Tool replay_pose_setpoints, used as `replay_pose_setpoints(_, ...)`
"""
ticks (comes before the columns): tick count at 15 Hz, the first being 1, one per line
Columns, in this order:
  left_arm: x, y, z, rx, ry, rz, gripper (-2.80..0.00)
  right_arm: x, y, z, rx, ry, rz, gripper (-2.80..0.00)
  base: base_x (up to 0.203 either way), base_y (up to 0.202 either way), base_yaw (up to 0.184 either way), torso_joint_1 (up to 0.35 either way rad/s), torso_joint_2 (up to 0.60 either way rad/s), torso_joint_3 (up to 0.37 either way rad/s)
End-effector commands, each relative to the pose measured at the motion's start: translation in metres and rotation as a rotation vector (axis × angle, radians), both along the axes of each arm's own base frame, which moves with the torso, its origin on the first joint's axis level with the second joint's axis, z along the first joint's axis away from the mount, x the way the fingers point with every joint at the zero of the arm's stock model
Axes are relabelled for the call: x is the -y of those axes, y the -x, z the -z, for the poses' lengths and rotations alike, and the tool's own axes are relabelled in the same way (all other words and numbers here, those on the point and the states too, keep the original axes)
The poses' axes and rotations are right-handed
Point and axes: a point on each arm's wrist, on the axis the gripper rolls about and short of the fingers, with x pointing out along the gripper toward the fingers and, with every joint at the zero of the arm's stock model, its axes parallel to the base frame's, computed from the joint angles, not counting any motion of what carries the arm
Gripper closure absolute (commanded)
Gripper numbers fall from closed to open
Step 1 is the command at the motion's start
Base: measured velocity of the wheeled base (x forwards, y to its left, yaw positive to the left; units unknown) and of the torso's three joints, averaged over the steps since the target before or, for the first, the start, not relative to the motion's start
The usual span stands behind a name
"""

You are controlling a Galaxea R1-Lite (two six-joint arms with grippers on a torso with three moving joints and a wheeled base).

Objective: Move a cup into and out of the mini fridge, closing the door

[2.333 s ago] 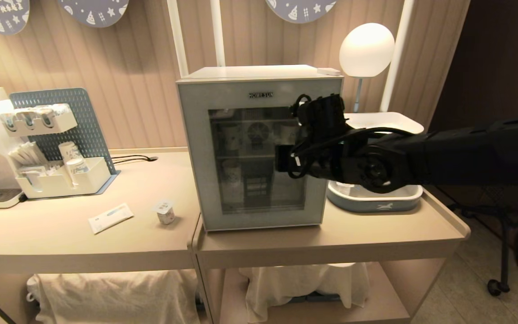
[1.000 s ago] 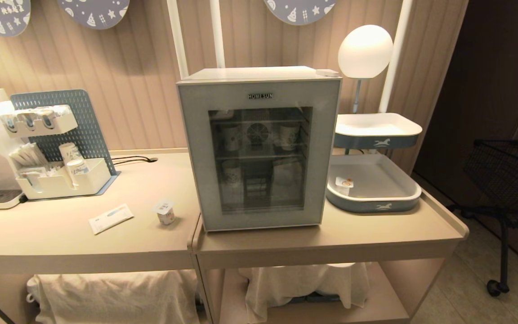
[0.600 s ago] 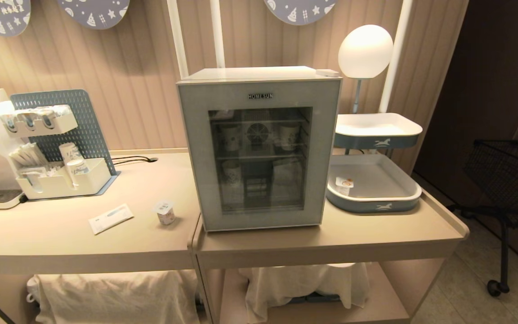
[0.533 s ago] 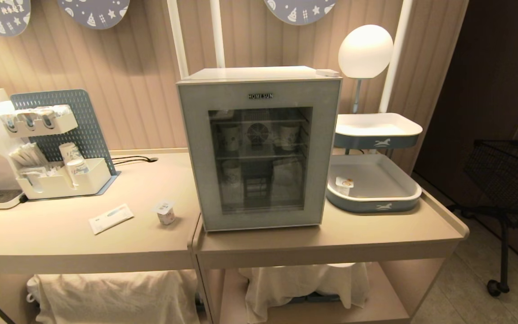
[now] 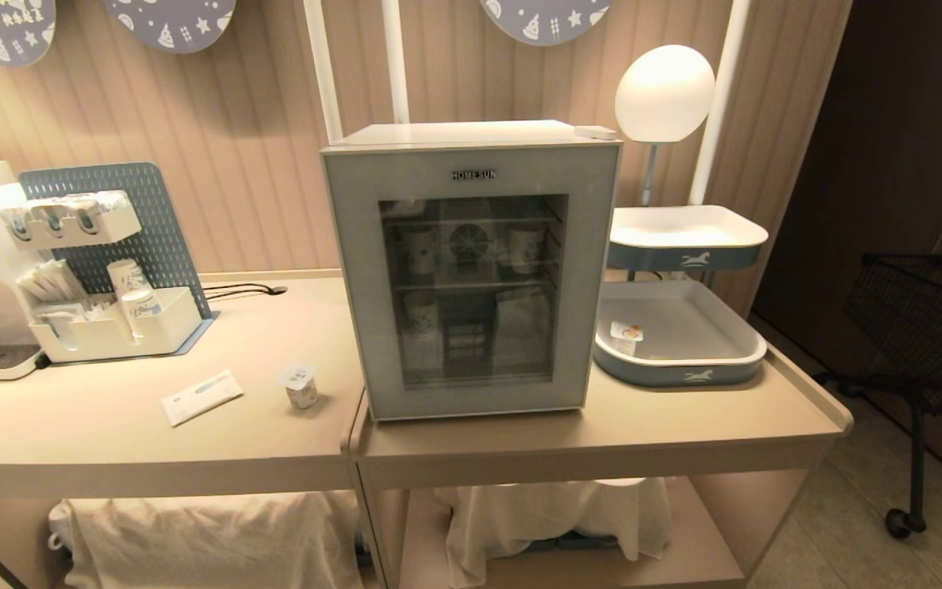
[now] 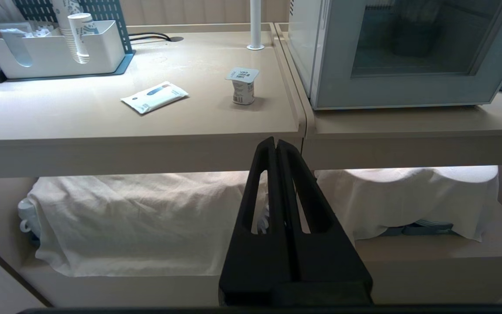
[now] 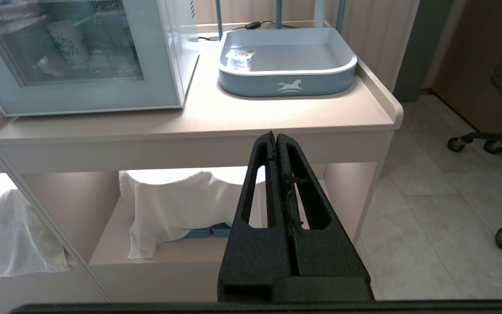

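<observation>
The cup [image 5: 300,385] stands upright on the counter [image 5: 111,433] beside the mini fridge [image 5: 471,270], whose door [image 5: 471,282] is closed (head view, no arms visible). Left wrist view: the left gripper [image 6: 275,144] is clenched empty below the counter edge. Right wrist view: the right gripper [image 7: 275,137] likewise, before the blue tray [image 7: 288,80].

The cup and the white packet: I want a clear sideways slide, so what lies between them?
Nothing: bare tabletop separates the cup from the white packet, per the left wrist view.
</observation>
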Motion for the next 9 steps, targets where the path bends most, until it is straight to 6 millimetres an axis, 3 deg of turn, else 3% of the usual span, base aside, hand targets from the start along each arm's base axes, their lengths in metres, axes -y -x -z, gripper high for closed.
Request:
replay_pose_setpoints(1, 0.0000, -0.0001, -0.0001, 0.000, 0.000, 0.000, 0.00, 0.0000, -0.0001, 0.0001, -0.003, -0.004, 0.001, 0.00, 0.000, 0.000, 0.000, 0.000, 0.00, 0.000)
replay_pose_setpoints(9, 0.0000, -0.0001, -0.0001, 0.000, 0.001, 0.001, 0.00, 0.0002, -0.0001, -0.0002, 0.000, -0.012, 0.007, 0.00, 0.000, 0.000, 0.000, 0.000, 0.00, 0.000)
